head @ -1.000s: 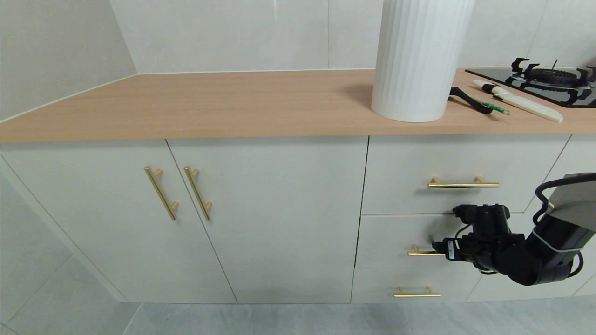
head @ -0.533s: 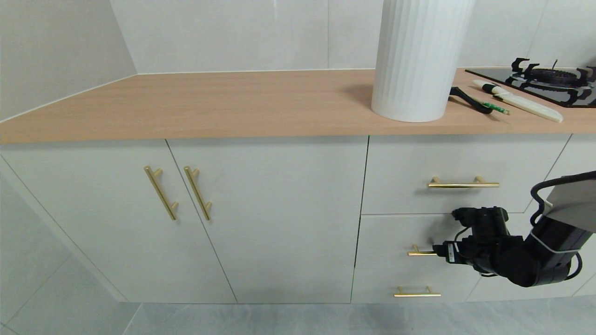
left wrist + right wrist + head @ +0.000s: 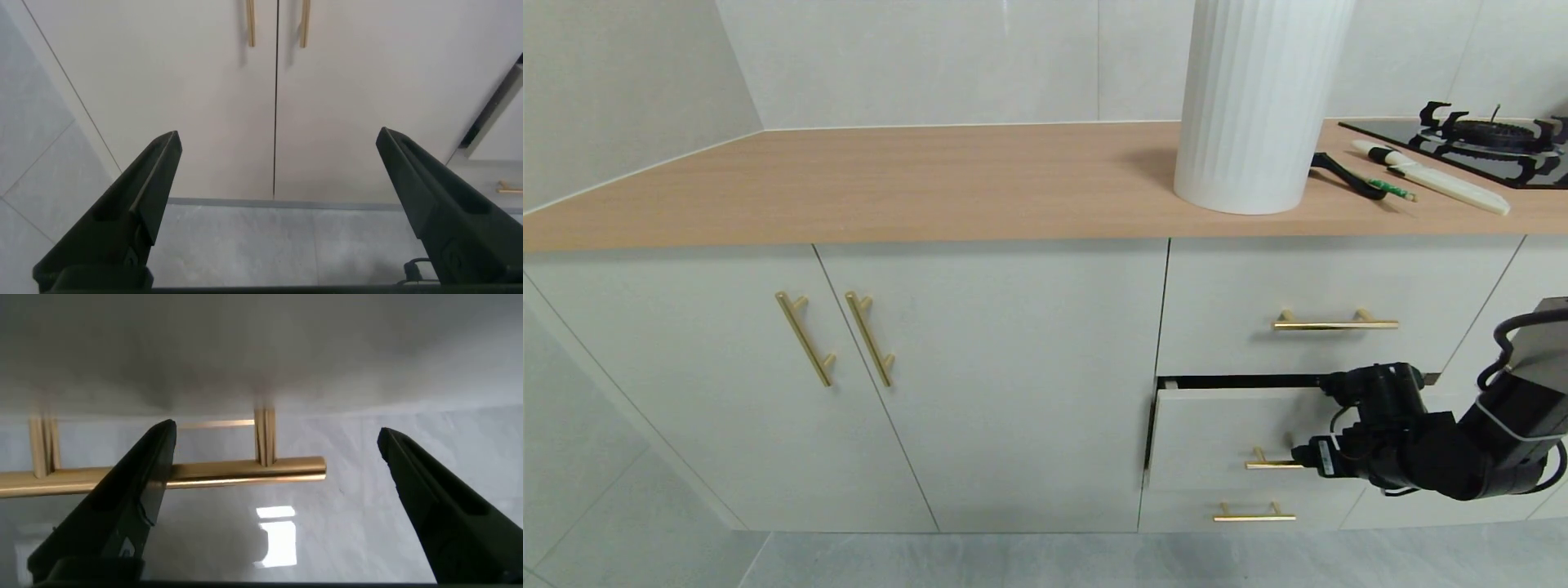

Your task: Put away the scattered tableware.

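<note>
Scattered tableware lies on the wooden counter at the right: a black-handled utensil (image 3: 1347,175), green chopsticks (image 3: 1392,189) and a white knife (image 3: 1437,178). Below them, the middle drawer (image 3: 1217,425) stands pulled out a little, with a dark gap along its top. My right gripper (image 3: 1307,459) is at the drawer's gold handle (image 3: 1267,465). In the right wrist view the handle (image 3: 212,471) runs between my spread fingers, and the right gripper (image 3: 278,514) is open. My left gripper (image 3: 278,212) hangs open and holds nothing, facing the double cabinet doors (image 3: 278,82).
A tall white ribbed container (image 3: 1254,106) stands on the counter just left of the tableware. A black gas hob (image 3: 1486,139) sits at the far right. Closed drawers lie above (image 3: 1335,324) and below (image 3: 1254,516) the open one. Grey tile floor runs along the cabinets.
The middle drawer has slid out from shut, opening a gap at its top. My right gripper has drawn back and slightly down together with the handle.
</note>
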